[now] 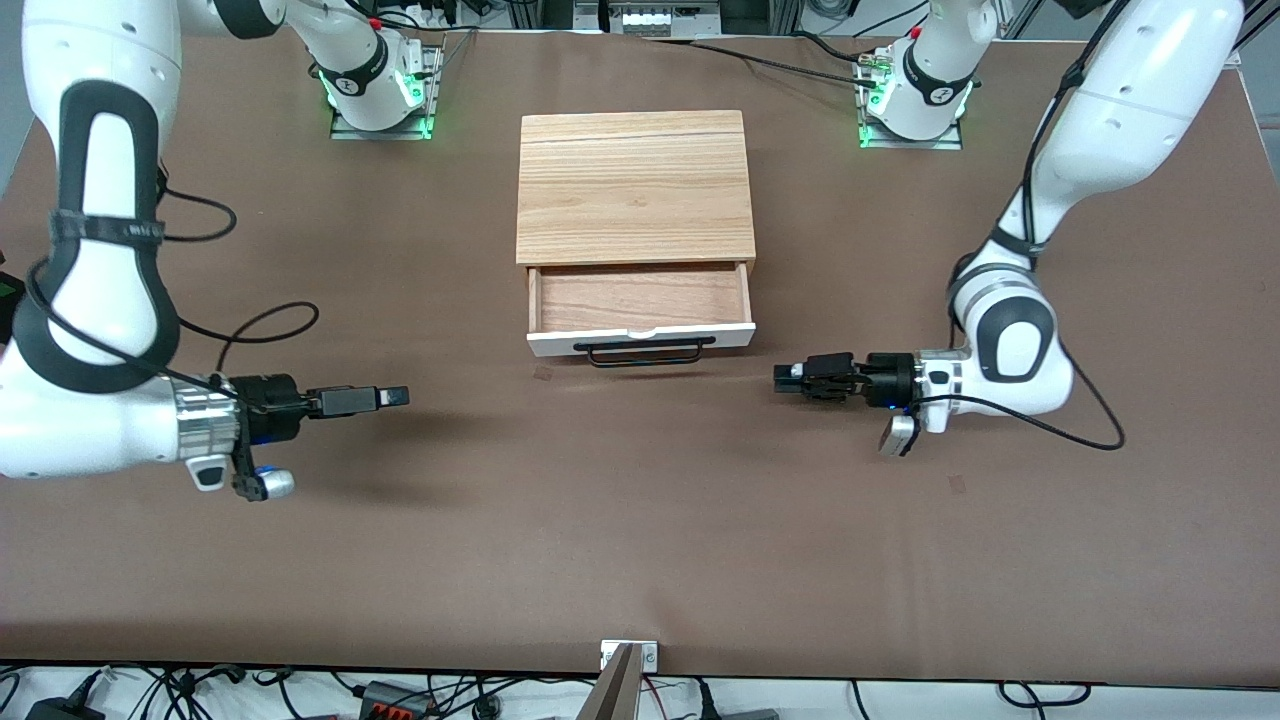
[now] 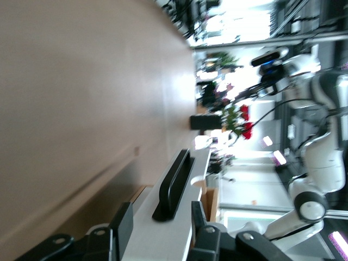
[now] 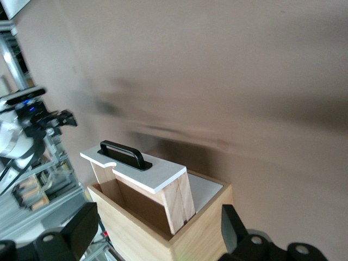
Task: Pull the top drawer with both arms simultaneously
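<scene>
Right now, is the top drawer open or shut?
Open. The top drawer is pulled out of the cabinet, showing its light-wood inside, which looks empty. Neither gripper touches its handle.

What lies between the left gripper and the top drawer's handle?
Nothing: in the front view only bare brown table separates the left gripper from the top drawer.

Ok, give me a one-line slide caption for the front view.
Top drawer pulled open, both arms off its handle: left claw and open right claw over the table.
</scene>
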Robot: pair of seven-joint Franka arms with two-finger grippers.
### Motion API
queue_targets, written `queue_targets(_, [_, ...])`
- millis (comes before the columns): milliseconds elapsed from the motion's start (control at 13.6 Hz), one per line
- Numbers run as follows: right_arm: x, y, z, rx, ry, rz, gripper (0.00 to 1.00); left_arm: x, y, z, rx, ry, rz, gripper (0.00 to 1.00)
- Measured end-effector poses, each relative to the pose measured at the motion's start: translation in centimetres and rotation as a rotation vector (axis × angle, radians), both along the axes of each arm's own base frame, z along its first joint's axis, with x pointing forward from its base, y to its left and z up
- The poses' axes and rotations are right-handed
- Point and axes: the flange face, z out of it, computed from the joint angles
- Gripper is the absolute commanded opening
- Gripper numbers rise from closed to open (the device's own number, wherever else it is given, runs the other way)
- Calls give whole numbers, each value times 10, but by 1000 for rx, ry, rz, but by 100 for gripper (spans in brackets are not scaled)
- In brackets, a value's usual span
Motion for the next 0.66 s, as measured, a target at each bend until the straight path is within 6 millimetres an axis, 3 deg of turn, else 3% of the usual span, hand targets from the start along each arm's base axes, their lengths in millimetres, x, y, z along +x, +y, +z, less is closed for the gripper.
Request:
queue_targets(295, [-7, -11, 28, -208, 23, 8, 100, 3, 32, 64, 255, 38, -65, 61])
queue_targets(516, [-16, -46, 59, -413, -17, 13, 100, -5, 37, 110, 434, 50, -104, 65])
queue_targets(664, [-29, -66, 91, -558, -57, 23, 100, -10, 44, 128, 492, 42, -128, 69])
